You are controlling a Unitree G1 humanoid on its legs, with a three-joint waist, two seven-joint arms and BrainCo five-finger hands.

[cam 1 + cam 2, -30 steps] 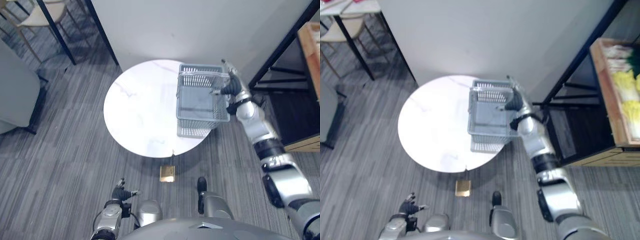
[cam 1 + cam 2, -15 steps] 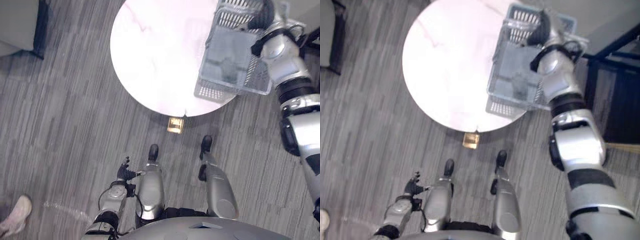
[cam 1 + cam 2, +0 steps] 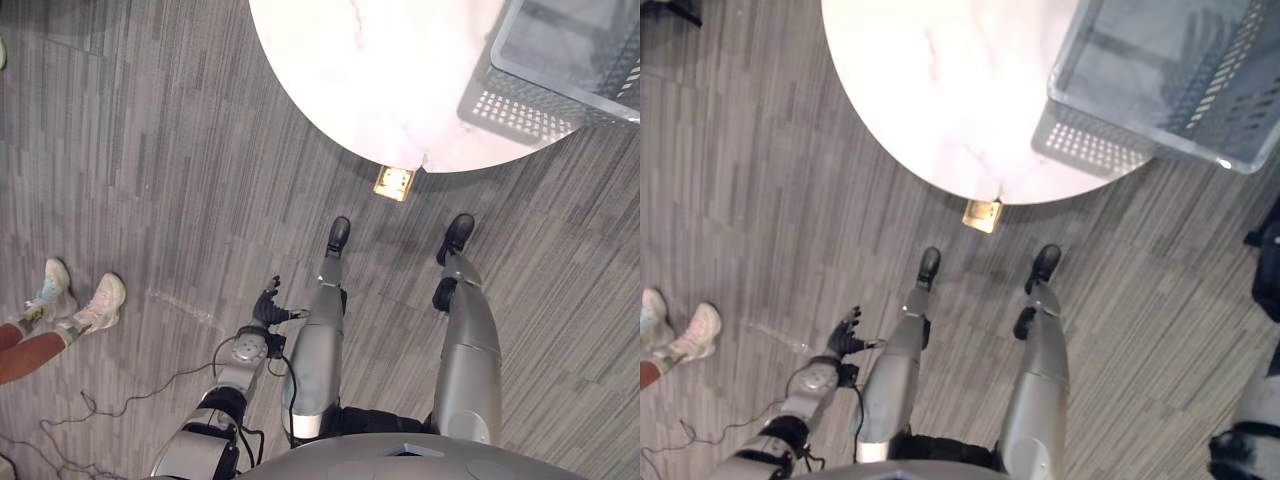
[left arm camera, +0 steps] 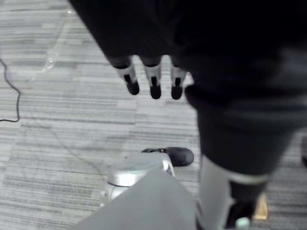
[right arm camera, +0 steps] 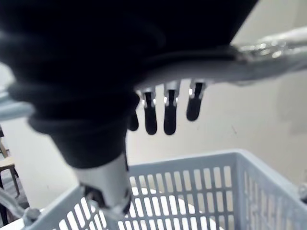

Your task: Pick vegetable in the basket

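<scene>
The light, stiff, empty-looking basket (image 3: 1095, 148) overhangs the table (image 3: 940, 90) edge, the right hand (image 5: 165, 112) hooked round its 1 thin handle (image 5: 268, 43), best gripped mid-span, while the left hand (image 3: 845, 335) hangs loosely spread, well off the table.

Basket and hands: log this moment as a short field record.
basket: grey, slatted, at the round white table's right edge, overhanging it
basket contents: visible bottom bare
right hand: fingers hooked over the basket's handle
left hand: open, low beside the body, over the grey floor
bystander: a person's shoes on the floor to the left
</scene>
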